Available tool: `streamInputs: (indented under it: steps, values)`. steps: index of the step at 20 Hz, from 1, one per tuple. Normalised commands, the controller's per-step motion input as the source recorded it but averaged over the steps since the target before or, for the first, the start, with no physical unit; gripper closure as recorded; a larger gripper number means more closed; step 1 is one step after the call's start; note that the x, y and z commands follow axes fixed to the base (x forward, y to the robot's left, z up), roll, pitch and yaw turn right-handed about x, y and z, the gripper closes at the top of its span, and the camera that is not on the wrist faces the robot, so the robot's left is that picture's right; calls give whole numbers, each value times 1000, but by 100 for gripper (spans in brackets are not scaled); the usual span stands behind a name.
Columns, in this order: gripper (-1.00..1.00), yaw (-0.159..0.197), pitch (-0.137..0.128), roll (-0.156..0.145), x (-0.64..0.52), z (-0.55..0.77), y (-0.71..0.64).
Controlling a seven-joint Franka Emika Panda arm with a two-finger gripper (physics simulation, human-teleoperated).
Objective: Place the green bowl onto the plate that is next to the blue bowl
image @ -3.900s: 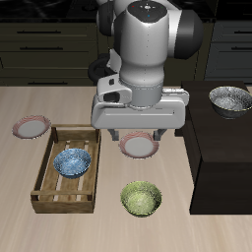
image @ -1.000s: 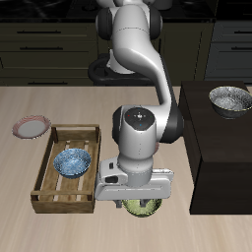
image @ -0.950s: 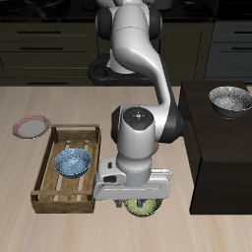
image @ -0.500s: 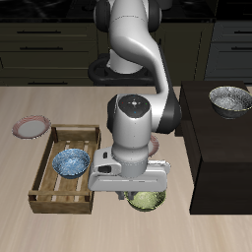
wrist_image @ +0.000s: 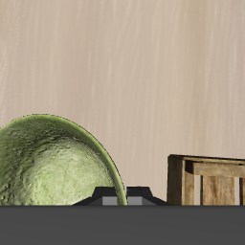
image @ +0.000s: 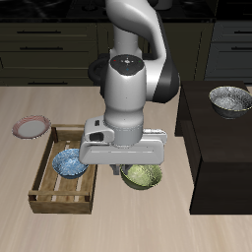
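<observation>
Nice, you've got the green bowl (image: 142, 176) pinched in the tool (image: 131, 169) and lifted off the desk (image: 207, 231) since a second ago; plate's next.

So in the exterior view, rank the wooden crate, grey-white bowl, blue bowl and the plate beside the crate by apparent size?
1. wooden crate, clearly largest.
2. grey-white bowl.
3. plate and blue bowl look about alike; the bowl is partly hidden by the arm, so I won't rank them.
</observation>
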Motion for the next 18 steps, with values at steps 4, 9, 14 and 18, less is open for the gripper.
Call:
streamInputs:
  steps: [4,9,14,18]
  values:
    - [100,19,-91,36,-376,486,-352]
    - [100,25,-79,-3,-323,418,-270]
    - [100,20,-71,12,-348,430,-111]
    - [100,57,-101,27,-409,330,-138]
